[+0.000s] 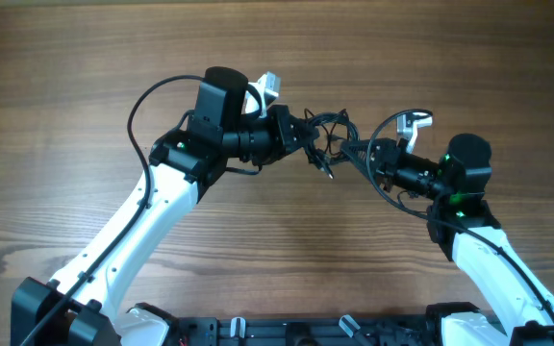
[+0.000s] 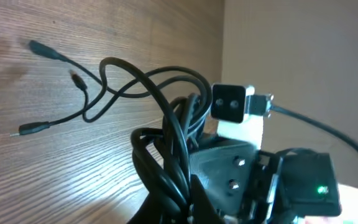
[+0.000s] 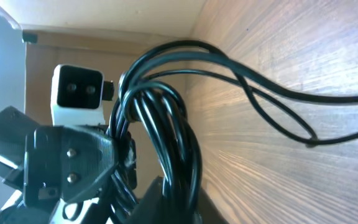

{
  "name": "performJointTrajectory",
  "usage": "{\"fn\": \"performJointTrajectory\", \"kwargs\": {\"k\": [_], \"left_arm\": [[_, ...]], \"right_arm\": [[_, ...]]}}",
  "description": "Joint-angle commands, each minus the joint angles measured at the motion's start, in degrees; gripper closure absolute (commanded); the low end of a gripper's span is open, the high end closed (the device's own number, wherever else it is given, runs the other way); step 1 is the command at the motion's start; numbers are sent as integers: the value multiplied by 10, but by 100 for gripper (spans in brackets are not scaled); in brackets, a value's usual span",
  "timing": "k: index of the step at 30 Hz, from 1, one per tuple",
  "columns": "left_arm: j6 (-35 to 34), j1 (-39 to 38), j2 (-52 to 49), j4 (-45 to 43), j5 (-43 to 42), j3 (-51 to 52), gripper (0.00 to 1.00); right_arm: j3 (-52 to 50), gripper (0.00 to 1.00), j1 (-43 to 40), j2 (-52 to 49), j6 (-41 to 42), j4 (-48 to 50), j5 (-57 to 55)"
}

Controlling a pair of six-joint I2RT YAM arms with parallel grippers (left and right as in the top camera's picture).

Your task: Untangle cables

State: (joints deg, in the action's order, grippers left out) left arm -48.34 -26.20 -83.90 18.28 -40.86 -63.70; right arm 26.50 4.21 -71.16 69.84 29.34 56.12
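Observation:
A knotted bundle of thin black cables [image 1: 330,139] hangs between my two grippers above the middle of the table. My left gripper [image 1: 308,135] comes in from the left and is shut on the bundle. In the left wrist view the cables [image 2: 166,124] run down between the fingers of my left gripper [image 2: 182,208], and loose ends with plug tips [image 2: 39,46] trail over the wood. My right gripper [image 1: 359,152] faces it from the right. In the right wrist view the coiled cables [image 3: 166,124] sit pinched inside my left gripper.
The wooden table [image 1: 65,144] stretches all round the two arms. The left arm's own thick cable [image 1: 147,96] loops out to the left. Both grippers stand nearly nose to nose, and the left gripper's body [image 3: 67,162] fills the right wrist view's lower left.

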Motion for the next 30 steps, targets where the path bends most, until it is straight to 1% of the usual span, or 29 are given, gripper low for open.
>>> {"fn": "performJointTrajectory", "kwargs": {"k": [1, 2, 3, 4, 5, 7, 8, 9, 11, 13, 14, 15, 16, 17, 18, 21, 23, 24, 26, 28, 30], "left_arm": [[111, 15, 6, 31, -35, -7, 96], [137, 32, 6, 58, -37, -7, 96], [163, 52, 6, 75, -60, -7, 96], [183, 66, 6, 77, -93, -7, 96], [195, 91, 6, 77, -134, -7, 96], [194, 116, 6, 77, -145, -7, 96], [194, 127, 6, 77, -150, -7, 96], [194, 134, 6, 75, -155, -7, 96], [189, 137, 6, 54, -176, -7, 96], [159, 137, 0, 16, -197, -7, 96], [151, 137, -7, 7, -209, -7, 96], [151, 136, -19, 8, -231, -7, 96], [160, 132, -34, 10, -270, -7, 96], [186, 128, -46, 14, -301, -7, 96], [228, 118, -62, 35, -318, -7, 96], [319, 89, -97, 89, -317, -7, 96], [348, 75, -104, 90, -317, -7, 96], [365, 67, -104, 90, -317, -7, 96], [407, 61, -104, 96, -317, -7, 96], [421, 61, -104, 99, -313, -7, 96], [421, 54, -104, 99, -300, -7, 96]], "right_arm": [[4, 61, 0, -7, -48, 2, -25], [4, 46, 0, -7, -89, 2, -25], [4, 37, 0, -7, -137, -1, -23], [4, 26, 0, -7, -167, -3, -21], [4, 21, 0, -7, -174, -7, -21], [4, 11, 0, -7, -179, -7, -21], [4, 9, -4, -7, -206, -8, -13], [4, 6, -15, -7, -215, -10, 3], [4, 5, -56, -7, -217, -22, 46], [4, 2, -100, -7, -223, -35, 86], [4, 2, -115, -7, -236, -35, 107], [4, 0, -126, -7, -267, -35, 132], [4, 0, -127, -7, -303, -36, 146], [4, 0, -127, -7, -342, -45, 158], [4, 0, -127, -7, -376, -69, 159], [4, 0, -127, -7, -490, -154, 159], [4, 0, -126, -7, -538, -174, 160], [4, 0, -126, -7, -575, -181, 160], [4, 0, -126, -7, -611, -182, 158], [4, 0, -124, -7, -612, -178, 160], [4, 0, -105, -7, -655, -173, 159]]}}
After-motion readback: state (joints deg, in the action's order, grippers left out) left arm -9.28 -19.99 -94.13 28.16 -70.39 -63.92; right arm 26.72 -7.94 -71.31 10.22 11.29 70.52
